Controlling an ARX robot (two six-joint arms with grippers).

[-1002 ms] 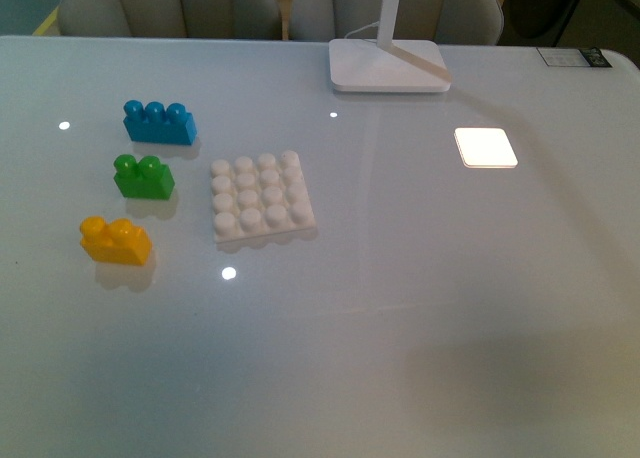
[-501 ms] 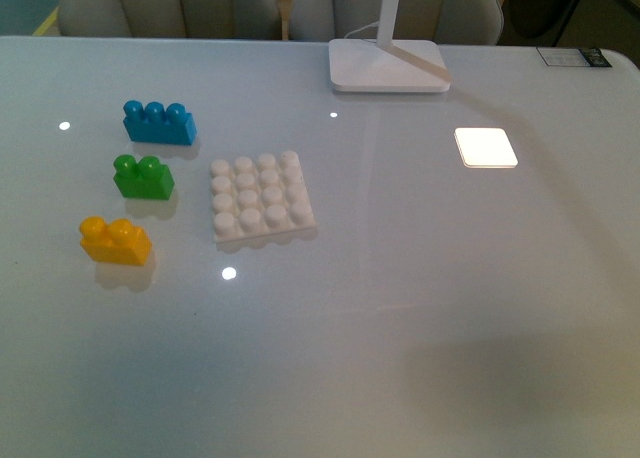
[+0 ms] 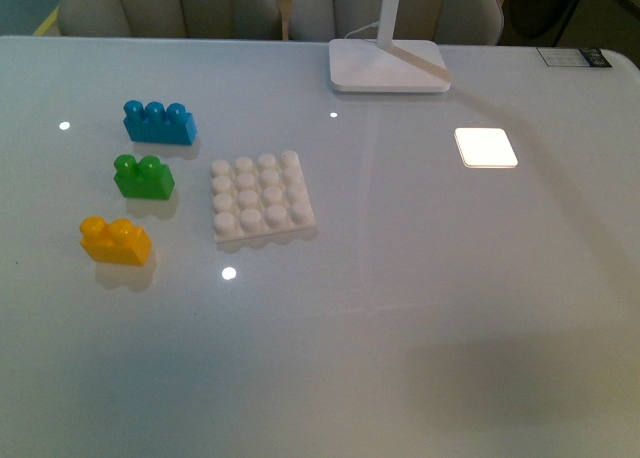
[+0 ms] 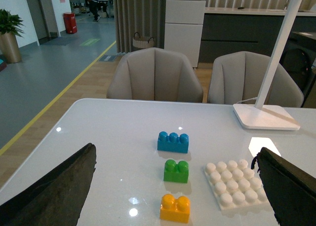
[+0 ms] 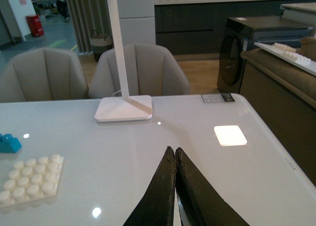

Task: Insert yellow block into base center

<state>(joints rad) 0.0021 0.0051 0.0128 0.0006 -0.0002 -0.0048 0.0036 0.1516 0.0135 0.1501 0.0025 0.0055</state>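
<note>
Left end effector (image 4: 175,148) has its dark fingers spread wide above the glossy white bench (image 3: 450,308); the right end effector (image 5: 174,159) has its fingers pressed together. The small yellow-orange plastic two-stud block (image 3: 116,240) sits on the bench, left of and apart from the flat white square studded base (image 3: 262,198). It is nearest the robot in a row with the green two-stud brick (image 3: 143,176) and the blue three-stud brick (image 3: 159,122).

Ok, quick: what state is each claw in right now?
Left claw: open, holding nothing.
Right claw: closed, holding nothing.
</note>
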